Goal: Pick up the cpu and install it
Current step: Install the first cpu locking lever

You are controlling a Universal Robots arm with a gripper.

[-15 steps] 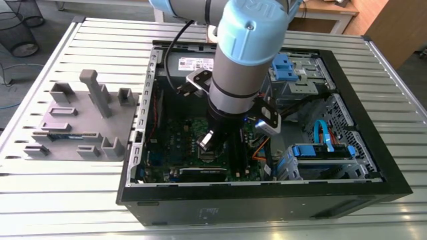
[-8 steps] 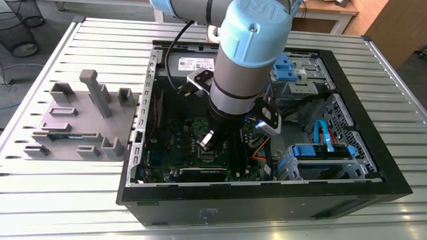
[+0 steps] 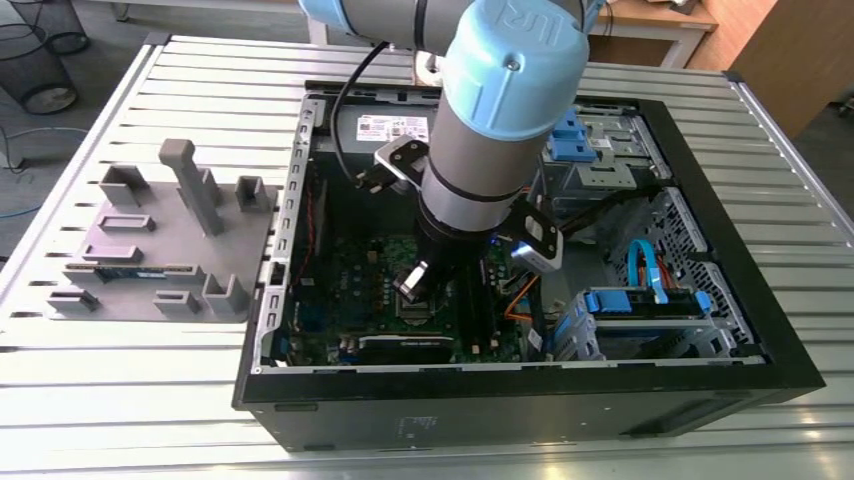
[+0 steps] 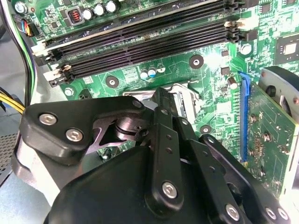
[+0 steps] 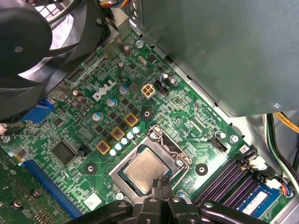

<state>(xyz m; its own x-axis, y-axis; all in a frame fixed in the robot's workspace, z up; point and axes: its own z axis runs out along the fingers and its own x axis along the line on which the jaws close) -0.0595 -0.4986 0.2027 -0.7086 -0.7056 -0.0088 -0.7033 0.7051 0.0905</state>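
Observation:
The cpu [image 5: 144, 169], a small square chip with a silver-grey top, lies flat inside the metal-framed socket [image 5: 180, 161] of the green board [image 5: 184, 116]. My gripper [image 5: 161, 181] stands just over the chip's edge with its two black fingers drawn together and nothing between them. In the second wrist view the gripper [image 4: 164, 100] hangs over the socket [image 4: 186, 100] and covers most of it, so the chip is hidden there. The exterior view has the arm reaching down into the open computer case [image 3: 747, 330], with the gripper [image 3: 416, 285] low over the board.
Black memory slots [image 4: 140, 42] run beside the socket. A black fan [image 5: 32, 51] and a grey metal box [image 5: 224, 51] stand close around the board. Outside the case, on the exterior view's left, a grey moulded tray [image 3: 234, 245] holds a green memory stick [image 3: 134, 272].

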